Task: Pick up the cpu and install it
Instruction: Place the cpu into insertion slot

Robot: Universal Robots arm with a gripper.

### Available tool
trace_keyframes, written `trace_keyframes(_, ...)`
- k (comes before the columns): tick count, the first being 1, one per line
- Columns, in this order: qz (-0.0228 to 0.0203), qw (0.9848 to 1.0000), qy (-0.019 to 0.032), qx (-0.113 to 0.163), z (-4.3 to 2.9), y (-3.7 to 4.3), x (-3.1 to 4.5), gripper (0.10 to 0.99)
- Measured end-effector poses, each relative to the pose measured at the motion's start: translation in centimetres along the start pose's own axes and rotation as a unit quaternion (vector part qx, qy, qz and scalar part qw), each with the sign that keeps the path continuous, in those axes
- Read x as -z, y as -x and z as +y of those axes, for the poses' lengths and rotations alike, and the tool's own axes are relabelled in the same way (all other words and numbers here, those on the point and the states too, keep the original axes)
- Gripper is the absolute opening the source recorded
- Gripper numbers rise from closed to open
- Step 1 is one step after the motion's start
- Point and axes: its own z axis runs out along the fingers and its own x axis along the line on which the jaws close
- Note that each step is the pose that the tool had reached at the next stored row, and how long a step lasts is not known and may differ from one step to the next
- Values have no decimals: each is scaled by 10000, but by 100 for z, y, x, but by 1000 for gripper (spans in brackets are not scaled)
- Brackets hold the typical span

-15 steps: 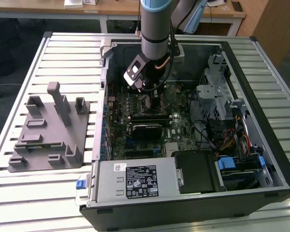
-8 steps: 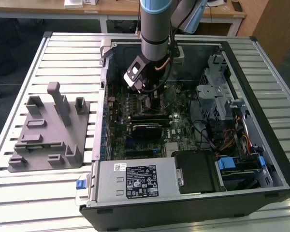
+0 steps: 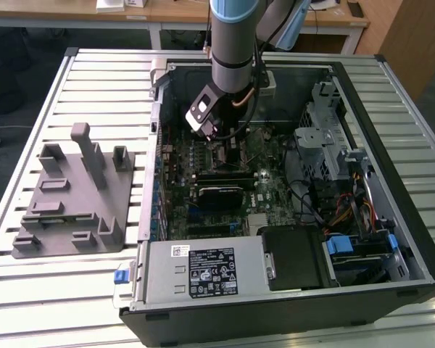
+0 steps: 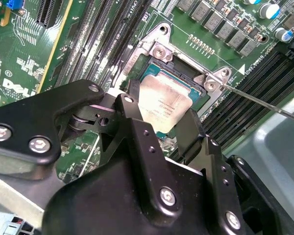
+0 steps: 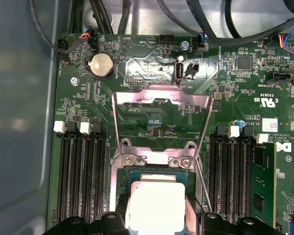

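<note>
The cpu (image 4: 164, 105), a pale silver square, lies flat in the motherboard socket (image 4: 159, 51), and its top also shows in the first wrist view (image 5: 157, 205). My gripper (image 4: 162, 111) reaches down into the open computer case (image 3: 391, 94). Its two black fingers (image 4: 132, 100) stand against opposite edges of the chip, shut on it. In the first wrist view the gripper (image 5: 158, 216) straddles the cpu in the same way. The exterior view has the gripper (image 3: 221, 141) low over the board's middle, below the blue-grey arm.
The socket's metal load plate (image 5: 161, 105) is swung open and a thin lever (image 4: 264, 100) sticks out beside it. Memory slots (image 5: 81, 171) flank the socket. A grey tray (image 3: 72, 196) with upright blocks sits at the exterior view's left. A black module (image 3: 221, 190) is on the board.
</note>
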Motion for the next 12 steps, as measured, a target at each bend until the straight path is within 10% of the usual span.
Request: trace_keyframes(12,2,10000,1,0,0,-1,-4,533)
